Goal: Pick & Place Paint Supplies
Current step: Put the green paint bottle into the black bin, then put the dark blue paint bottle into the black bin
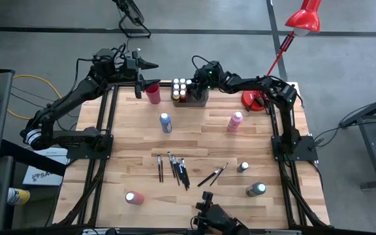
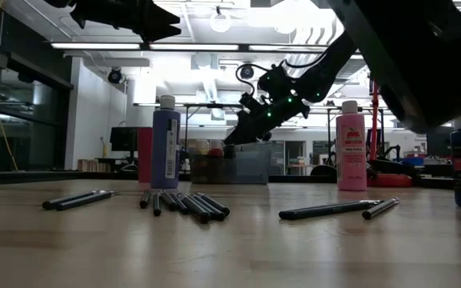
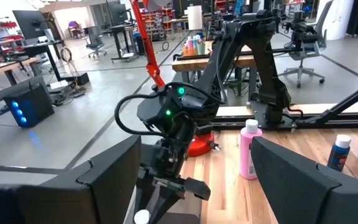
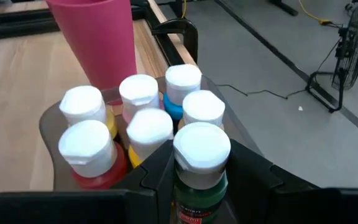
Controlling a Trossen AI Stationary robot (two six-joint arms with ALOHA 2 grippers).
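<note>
Green bottle [image 4: 199,171] sits low in the frame, pinched by the right gripper [image 4: 197,186] over the grey tray [image 1: 198,99], top centre. Six capped bottles [image 4: 138,118] fill it. Left gripper [image 1: 150,65], fingers spread, hovers above the red cup [image 1: 153,91].

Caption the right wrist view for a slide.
Right gripper holds a green paint bottle over the tray of white-capped bottles.

1. The high view is evenly lit, with soft, short shadows on the table [image 1: 201,147].
2. In the low view, ceiling lights [image 2: 218,22] glare overhead, silhouetting the arms.
3. There, the near table edge is blurred.
4. In the right wrist view, white caps [image 4: 202,146] look nearly overexposed.
</note>
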